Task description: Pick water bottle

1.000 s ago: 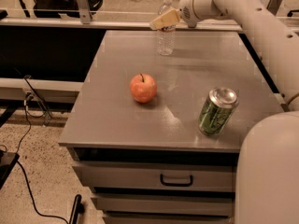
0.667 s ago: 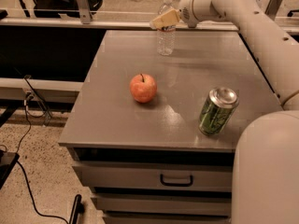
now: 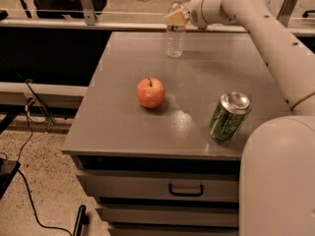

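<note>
Nearest, a green soda can stands front right on the grey metal table, with a red apple mid-table. At the far edge the small clear plastic water bottle stands upright, long axis vertical, white cap up. The tan-tipped gripper sits against its shoulder, arm to the right; I cannot tell whether it holds the bottle

end effector partly hiding upper water bottle, drawers cut off below

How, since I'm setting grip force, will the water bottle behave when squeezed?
Probably tippy: the water bottle stands upright, tall and narrow. Its clear plastic walls likely dent. The gripper, up at its shoulder, could topple it by pushing.
</note>
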{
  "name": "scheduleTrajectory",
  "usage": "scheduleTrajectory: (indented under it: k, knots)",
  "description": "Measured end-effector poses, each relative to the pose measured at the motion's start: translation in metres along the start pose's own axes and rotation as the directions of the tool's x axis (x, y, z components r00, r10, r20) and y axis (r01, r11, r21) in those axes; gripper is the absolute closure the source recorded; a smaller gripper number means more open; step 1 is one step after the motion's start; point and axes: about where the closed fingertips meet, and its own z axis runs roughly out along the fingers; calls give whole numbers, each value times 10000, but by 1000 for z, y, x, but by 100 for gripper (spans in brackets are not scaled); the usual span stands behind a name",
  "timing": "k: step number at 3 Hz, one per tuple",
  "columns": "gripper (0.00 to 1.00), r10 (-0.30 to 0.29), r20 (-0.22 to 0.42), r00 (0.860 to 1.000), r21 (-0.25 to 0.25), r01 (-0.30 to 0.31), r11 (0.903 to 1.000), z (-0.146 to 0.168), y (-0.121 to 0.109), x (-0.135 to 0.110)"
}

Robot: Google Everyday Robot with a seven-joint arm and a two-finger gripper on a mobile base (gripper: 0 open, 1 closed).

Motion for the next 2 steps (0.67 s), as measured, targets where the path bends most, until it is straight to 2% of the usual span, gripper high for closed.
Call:
scheduleTrajectory:
  k: [1, 2]
  knots:
    - [65, -112, -128, 9999, -128, 110, 9999, -5, -1, -3]
    - [87, -144, 90, 9999, -490, 148, 9987, -17, -1, -14]
